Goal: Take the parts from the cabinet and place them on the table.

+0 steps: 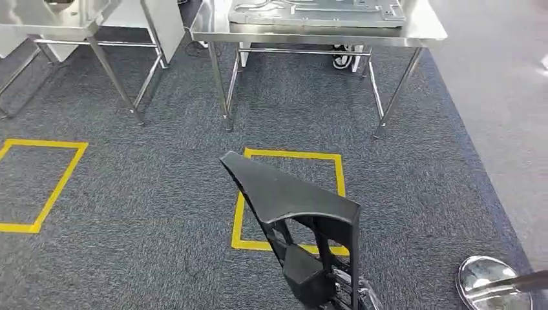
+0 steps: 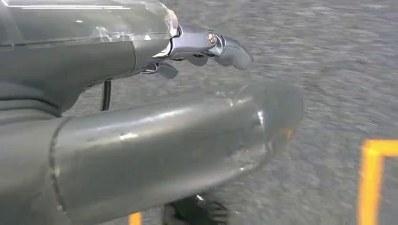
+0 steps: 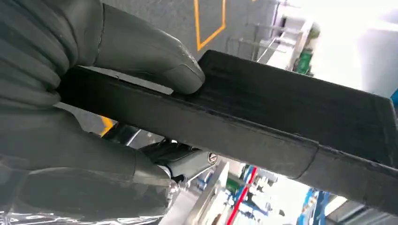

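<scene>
The right hand (image 3: pixel 89 93) clamped the flat black angular plastic part (image 1: pixel 284 194) between thumb and fingers, carrying it above the grey carpet (image 1: pixel 161 194) with the steel table (image 1: pixel 426 32) at twelve o'clock. The left hand (image 2: pixel 206 47) hung with nothing in it, its fingers apart. The part juts far beyond the grasp, so I judged it could twist loose or clip the table edge.

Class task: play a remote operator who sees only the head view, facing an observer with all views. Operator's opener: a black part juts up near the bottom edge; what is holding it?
Observer: The right hand grips the black part; the thumb presses on its flat face.
Operator: Is the left hand carrying anything?
Observer: The left hand shows nothing between its fingers, above grey carpet.
Operator: So one part only, table ahead.
</scene>
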